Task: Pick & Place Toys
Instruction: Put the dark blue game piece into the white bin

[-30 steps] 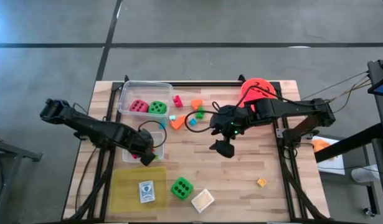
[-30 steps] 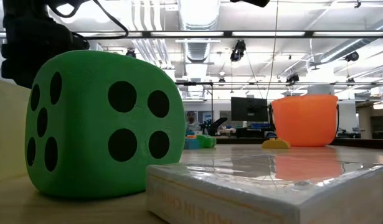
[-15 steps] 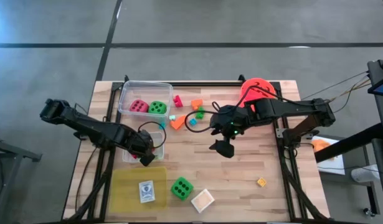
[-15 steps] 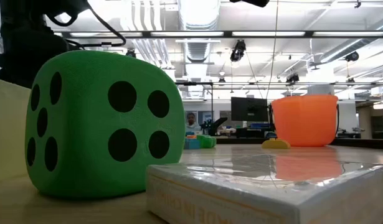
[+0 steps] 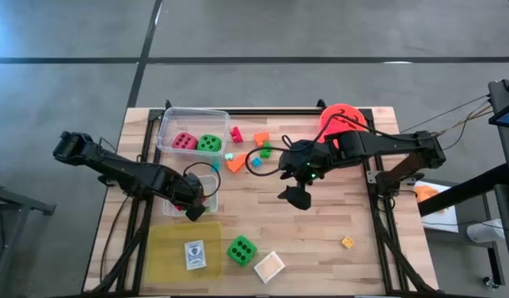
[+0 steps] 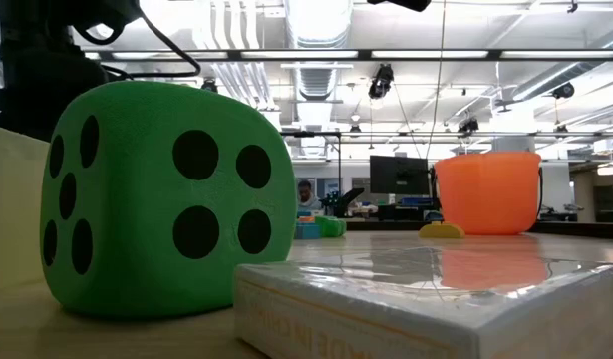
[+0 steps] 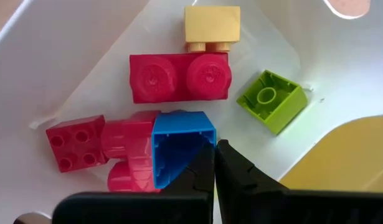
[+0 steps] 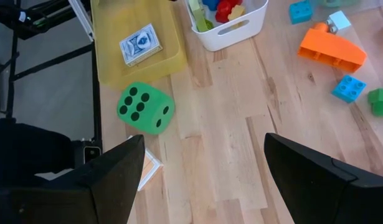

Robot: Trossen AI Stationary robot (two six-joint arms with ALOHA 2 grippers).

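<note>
The left pincer was seen with its fingers pressed together, its tips pinching the thin wall of a hollow blue plastic building block inside a small white plastic tub. Around that block, near the centre of the left wrist frame, lay a long red two-stud brick, a small red four-stud brick, a pink brick, a pale yellow brick at the top and a lime-green brick to the right. In the overhead frame this pincer was placed left of centre, over the tub.

The right pincer was held spread wide and empty above the wooden worktop at mid-frame. Below it and to the left, a large green die with black dots was found on the worktop, beside a flat yellow tray carrying a card deck.

The bricks were judged light, rigid and rather slick; hold would best be taken across two flat opposite walls, not on the studs. The die was judged light and possibly soft, best taken across opposite faces with widely spread fingers.
</note>
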